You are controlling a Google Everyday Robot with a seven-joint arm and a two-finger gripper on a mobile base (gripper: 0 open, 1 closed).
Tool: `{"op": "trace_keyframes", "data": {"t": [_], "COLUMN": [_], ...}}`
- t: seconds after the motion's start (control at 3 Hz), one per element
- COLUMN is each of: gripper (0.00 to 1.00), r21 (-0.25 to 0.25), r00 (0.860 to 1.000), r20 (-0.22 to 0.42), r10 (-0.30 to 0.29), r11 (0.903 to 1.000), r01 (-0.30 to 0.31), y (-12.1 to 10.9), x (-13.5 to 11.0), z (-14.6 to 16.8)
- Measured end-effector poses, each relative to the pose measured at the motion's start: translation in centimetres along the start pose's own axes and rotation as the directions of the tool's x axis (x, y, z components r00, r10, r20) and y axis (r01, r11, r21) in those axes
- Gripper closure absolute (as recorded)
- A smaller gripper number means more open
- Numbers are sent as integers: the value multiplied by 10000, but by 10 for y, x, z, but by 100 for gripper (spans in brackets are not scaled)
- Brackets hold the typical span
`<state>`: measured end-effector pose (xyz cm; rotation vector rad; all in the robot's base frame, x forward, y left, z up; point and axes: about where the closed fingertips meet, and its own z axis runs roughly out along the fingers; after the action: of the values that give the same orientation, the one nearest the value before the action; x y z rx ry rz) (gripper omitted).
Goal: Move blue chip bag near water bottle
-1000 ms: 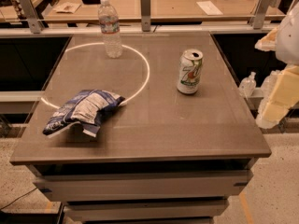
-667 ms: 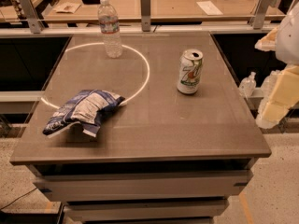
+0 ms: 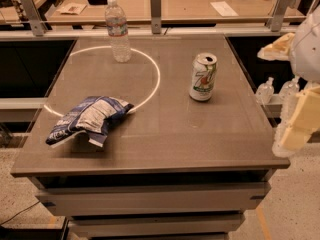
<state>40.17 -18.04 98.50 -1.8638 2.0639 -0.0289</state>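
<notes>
The blue chip bag lies crumpled on the front left of the grey table, dark blue and white. The water bottle stands upright at the back left of the table, clear with a white cap. A white ring of light on the tabletop runs from the bottle round to the bag. My gripper hangs off the table's right edge, cream-coloured, far from the bag and touching nothing on the table.
A green-and-white soda can stands upright right of centre. Small clear pump bottles sit on a shelf beyond the right edge. A wooden desk with papers and metal posts lies behind the table.
</notes>
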Motion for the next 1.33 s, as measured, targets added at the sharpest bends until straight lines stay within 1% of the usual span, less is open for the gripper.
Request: {"op": "trace_keyframes", "data": {"t": [0.33,0.67,1.0,1.33], "gripper": [0,0,0,0], "r21": [-246,-571,-634,-242], "r00": [9833,9558,9187,8889], "r20": [951,1746,2707,3541], "r10": [-1555,-2367,-2877,-2906], "r11": [9871,9666,9469,9473], "r01": [1584,2498,3153,3193], "y": [33,52,60,60], "x": [-44,-74,-103,-127], "z": [-2,9,34,61]}}
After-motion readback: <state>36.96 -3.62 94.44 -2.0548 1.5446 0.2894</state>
